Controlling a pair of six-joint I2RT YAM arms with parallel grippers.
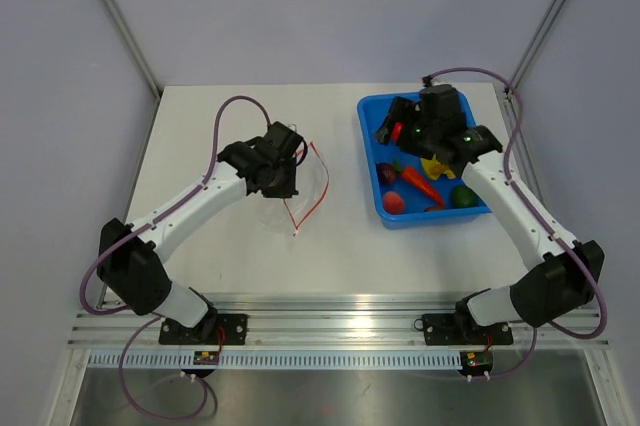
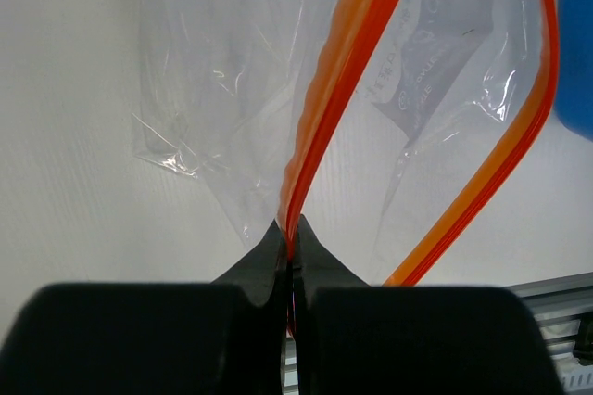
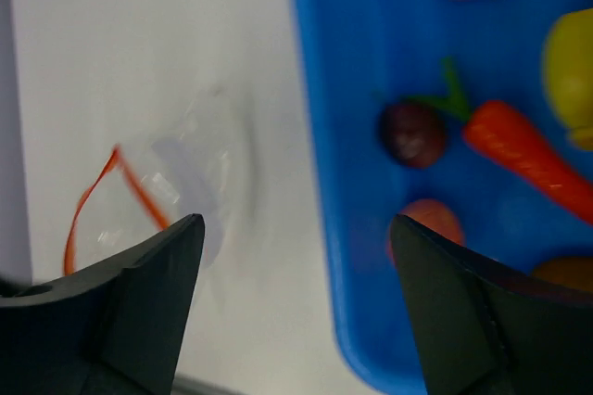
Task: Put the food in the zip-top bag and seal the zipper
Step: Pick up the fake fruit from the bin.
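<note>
The clear zip-top bag (image 1: 300,186) is held up over the white table left of the bin, with its mouth open. My left gripper (image 1: 290,159) is shut on the orange-red zipper (image 2: 343,70), one strip pinched between the fingertips (image 2: 293,239); the other strip (image 2: 482,182) bows away to the right. The yellow banana (image 1: 434,167) lies in the blue bin (image 1: 372,151), mostly hidden under my right arm. My right gripper (image 1: 392,128) hovers open and empty over the bin's left side (image 3: 295,223). A yellow piece (image 3: 570,70) shows at the right edge of its view.
The bin (image 3: 334,182) also holds an orange carrot (image 3: 523,149), a dark purple piece (image 3: 412,133), a red tomato (image 1: 393,202) and a green piece (image 1: 462,196). The bag (image 3: 167,191) is left of the bin. A metal rail runs along the table's near edge.
</note>
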